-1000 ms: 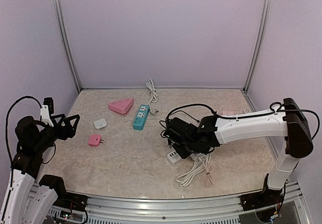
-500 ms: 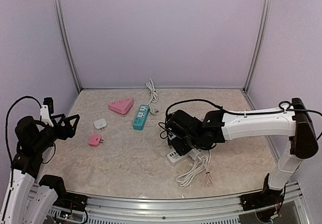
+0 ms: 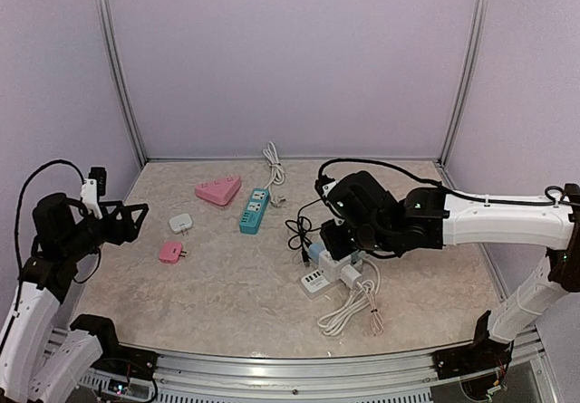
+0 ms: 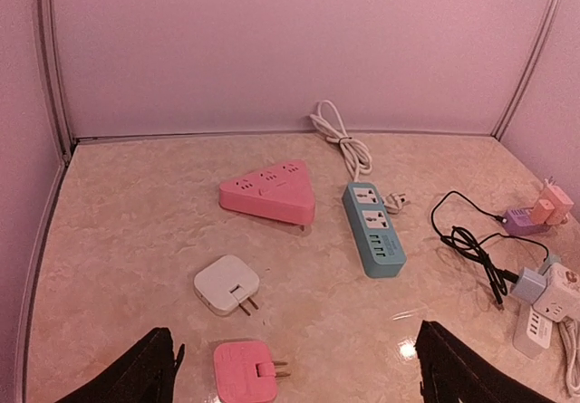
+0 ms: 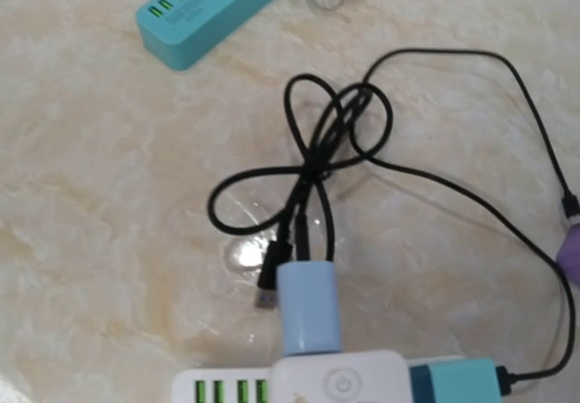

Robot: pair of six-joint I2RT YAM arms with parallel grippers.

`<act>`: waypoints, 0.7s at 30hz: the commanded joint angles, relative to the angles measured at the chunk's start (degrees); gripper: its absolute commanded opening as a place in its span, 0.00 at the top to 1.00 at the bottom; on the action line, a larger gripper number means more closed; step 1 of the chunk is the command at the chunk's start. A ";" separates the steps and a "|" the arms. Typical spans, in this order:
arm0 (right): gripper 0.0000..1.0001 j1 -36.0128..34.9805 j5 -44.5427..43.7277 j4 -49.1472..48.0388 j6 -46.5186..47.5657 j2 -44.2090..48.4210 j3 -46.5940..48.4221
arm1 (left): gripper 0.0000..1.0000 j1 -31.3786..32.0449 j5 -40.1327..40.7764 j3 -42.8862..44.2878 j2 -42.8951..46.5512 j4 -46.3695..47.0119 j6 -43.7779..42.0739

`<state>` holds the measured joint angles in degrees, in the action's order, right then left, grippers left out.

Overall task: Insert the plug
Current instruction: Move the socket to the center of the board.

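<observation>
Drawn up and back off the white power strip, leaving the blue plug apparently seated in its side, so likely done, with the right claw part open and the left claw wide open, empty.

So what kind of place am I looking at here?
Likely a robot lab booth: plain lilac walls on metal posts, a marble-look table, a teal power strip and pink power strip laid out.

Pink triangular socket, teal strip, white adapter
</observation>
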<state>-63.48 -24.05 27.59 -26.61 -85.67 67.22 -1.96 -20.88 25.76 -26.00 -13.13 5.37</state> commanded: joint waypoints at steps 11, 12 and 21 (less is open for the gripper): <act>0.56 5.32 -0.30 -3.34 -2.38 5.25 -6.92 | 0.02 22.07 14.79 45.89 -46.53 -30.10 -18.12; 0.53 5.64 -0.53 -3.23 -2.33 5.45 -7.22 | 0.01 23.85 14.83 49.75 -52.67 -31.95 -17.26; 0.36 7.83 -2.30 -1.24 -3.47 6.59 -9.24 | 0.01 29.27 11.92 83.02 -92.52 -44.07 -10.02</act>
<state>-56.93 -25.32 25.58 -28.77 -80.82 59.79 26.55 -8.93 103.88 -110.34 -50.43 -6.39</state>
